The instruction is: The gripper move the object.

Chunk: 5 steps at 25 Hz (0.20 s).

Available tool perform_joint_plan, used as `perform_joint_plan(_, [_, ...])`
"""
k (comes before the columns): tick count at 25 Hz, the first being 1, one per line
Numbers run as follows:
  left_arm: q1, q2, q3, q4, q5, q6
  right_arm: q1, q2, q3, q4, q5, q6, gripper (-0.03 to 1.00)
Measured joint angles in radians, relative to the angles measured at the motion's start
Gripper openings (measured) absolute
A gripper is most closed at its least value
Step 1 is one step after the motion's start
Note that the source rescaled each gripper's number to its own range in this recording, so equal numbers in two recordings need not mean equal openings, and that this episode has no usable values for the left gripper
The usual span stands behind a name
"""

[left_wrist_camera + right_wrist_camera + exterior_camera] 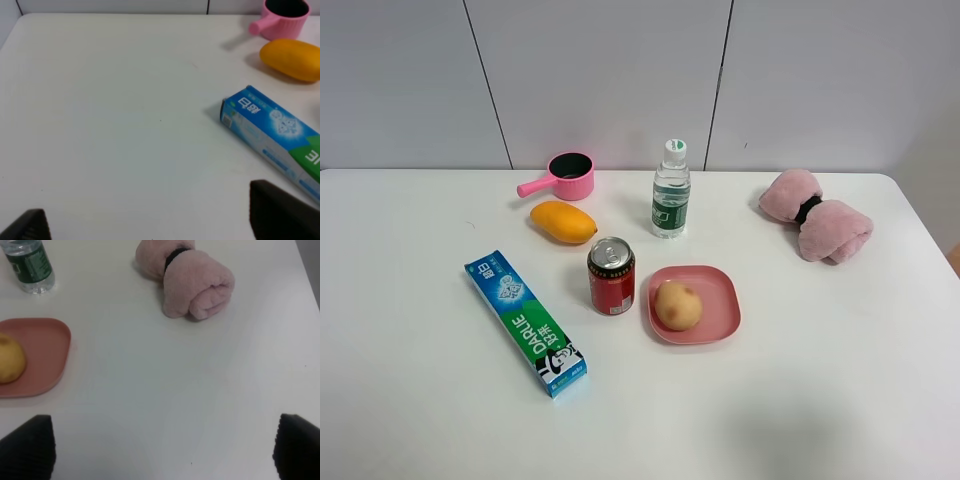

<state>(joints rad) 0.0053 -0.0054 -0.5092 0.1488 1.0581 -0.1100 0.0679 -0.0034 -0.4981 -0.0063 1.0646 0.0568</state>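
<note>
A: Where's the long blue-and-green DARLIE toothpaste box (526,323)?

B: Flat on the white table (840,400), 9 o'clock of the one red soda can (611,277), nothing gripping it. One pink plate (715,300) too.

A: Grippers?

B: Left gripper (150,226) and right gripper (162,447) hover spread wide, fingertips (280,212) apart.

Toothpaste box (525,322): long, narrow, rectangular carton, closed, lying flat on its broad face on the white table (410,420). Blue at the far end, green toward the near end, white "DARLIE" lettering along the green section, small printed panel at the near tip. Long axis runs diagonally, far end toward the table's left side, near end angled toward the centre. Sits left of the red can (611,276), apart from it. Nothing touches it.

Left wrist view: blue end (250,117) visible, end flap shut.
</note>
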Motion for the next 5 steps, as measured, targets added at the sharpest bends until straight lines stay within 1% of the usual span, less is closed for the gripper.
perform_joint_plan(5, [0.0, 0.0, 0.0, 0.0, 0.0, 0.0, 0.0, 0.0, 0.0, 0.0, 0.0, 0.0, 0.7])
